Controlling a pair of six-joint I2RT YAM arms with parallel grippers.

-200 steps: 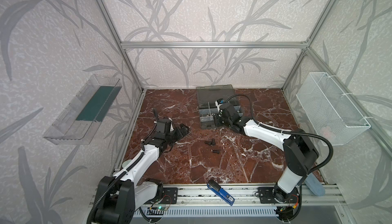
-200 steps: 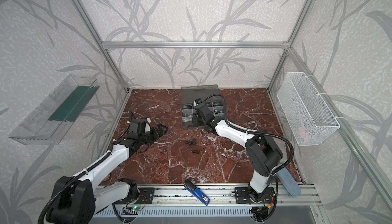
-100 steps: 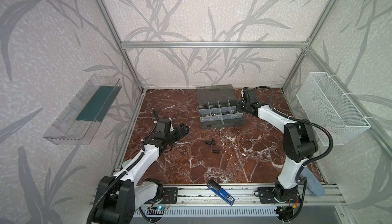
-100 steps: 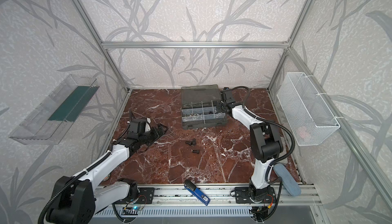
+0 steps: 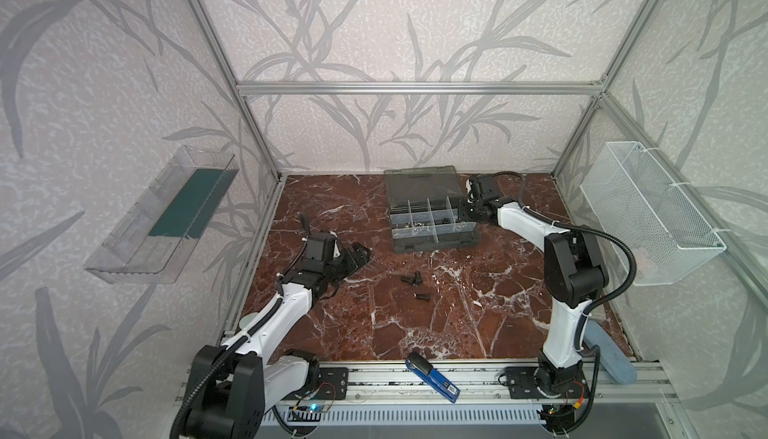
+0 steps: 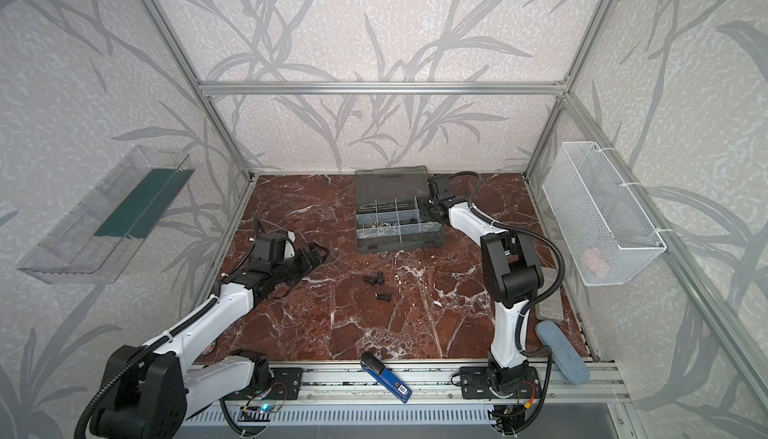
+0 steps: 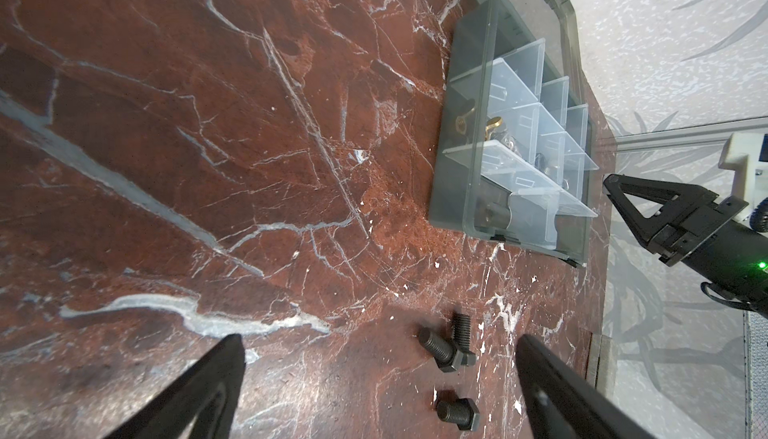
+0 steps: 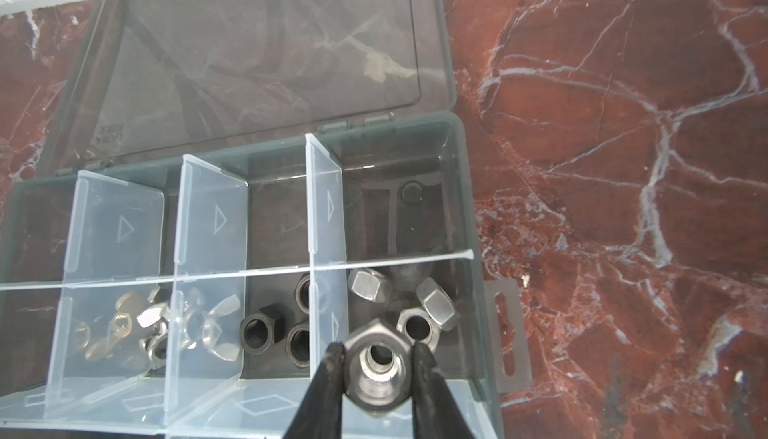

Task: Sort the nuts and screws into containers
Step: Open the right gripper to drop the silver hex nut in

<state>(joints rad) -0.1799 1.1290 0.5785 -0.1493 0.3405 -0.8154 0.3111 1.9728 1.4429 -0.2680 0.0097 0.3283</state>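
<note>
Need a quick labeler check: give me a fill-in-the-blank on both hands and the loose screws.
1. The right hand is ____ on a nut over the case.
2. The left hand is ____ and holds nothing.
3. ____ screws lie on the table, outside the case.

Missing words: shut; open; three.
</note>
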